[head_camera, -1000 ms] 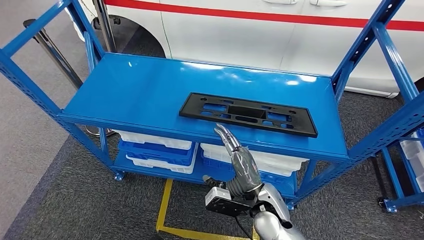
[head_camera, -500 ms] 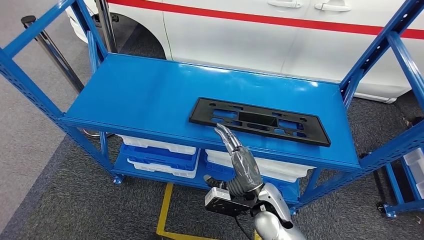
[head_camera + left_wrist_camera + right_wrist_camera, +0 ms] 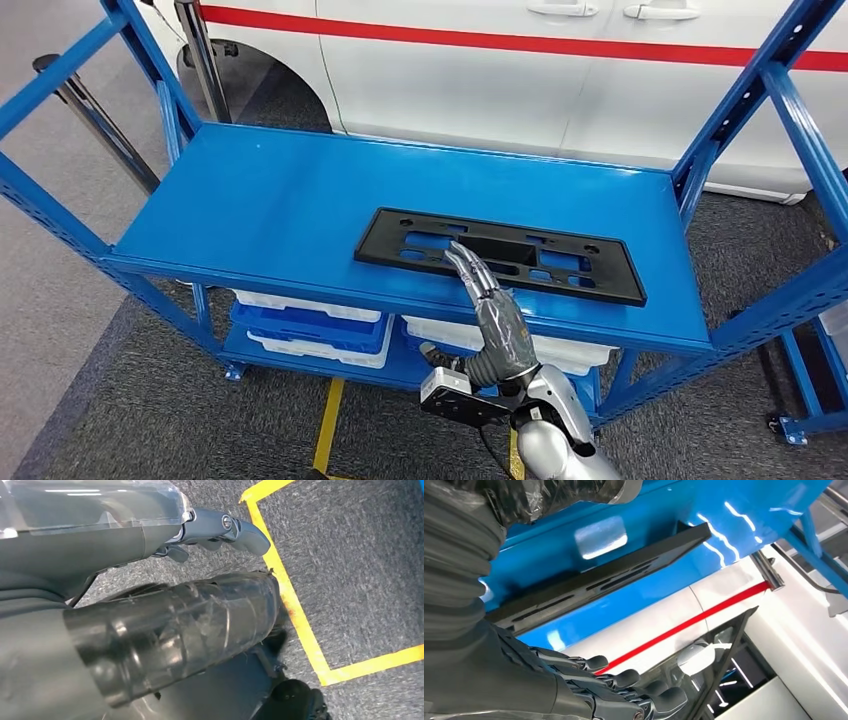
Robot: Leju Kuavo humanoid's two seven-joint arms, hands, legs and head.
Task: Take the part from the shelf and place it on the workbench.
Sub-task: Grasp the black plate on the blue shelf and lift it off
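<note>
Head view: right hand (image 3: 490,310) fingers extended over part (image 3: 500,254).

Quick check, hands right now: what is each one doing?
Left hand: holds nothing, hanging over the floor; fingers mostly hidden, but open.
Right hand: open, fingers extended over the black part, holding nothing.

Right silver arm (image 3: 548,440) raised from below at centre-right, forearm angled up and left. Right hand (image 3: 490,315) extended forward, fingers (image 3: 468,268) straight and close together, holding nothing, tips pointing far and slightly left. Left hand (image 3: 220,527) hanging low, pointing down toward the floor, fingers open with nothing in them, thick grey thumb (image 3: 240,530) stretched outward.
</note>
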